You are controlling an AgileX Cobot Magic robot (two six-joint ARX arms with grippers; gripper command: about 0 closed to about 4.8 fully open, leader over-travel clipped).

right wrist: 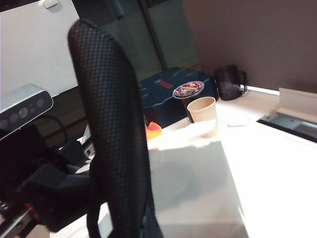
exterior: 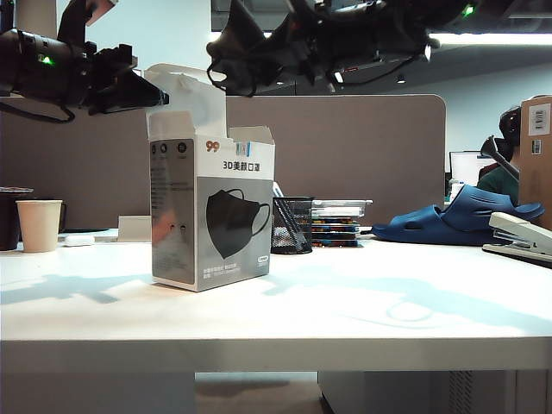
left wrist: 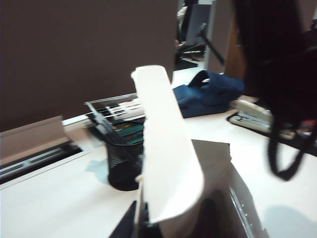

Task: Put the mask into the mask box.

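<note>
The mask box (exterior: pixel 211 216) stands upright on the white table (exterior: pixel 362 302), left of the middle, with its top flap (exterior: pixel 185 95) raised. My left gripper (exterior: pixel 158 93) is shut on the edge of that flap (left wrist: pixel 168 148), which runs up from between the left gripper's (left wrist: pixel 137 207) fingers; the box's open top (left wrist: pixel 218 193) lies beside it. The black mask (exterior: pixel 231 45) hangs from my right gripper (exterior: pixel 259 47), above and just right of the box opening. In the right wrist view the mask (right wrist: pixel 114 124) rises out of the shut right gripper (right wrist: pixel 133 223). Its ear loop (left wrist: pixel 285 156) dangles.
A black mesh pen cup (exterior: pixel 292 225) and a stack of flat cases (exterior: pixel 338 222) stand just behind the box on its right. A blue slipper (exterior: pixel 457 220) and a stapler (exterior: pixel 522 237) lie at the right. A paper cup (exterior: pixel 40 224) stands far left. A grey partition (exterior: pixel 362 155) backs the table.
</note>
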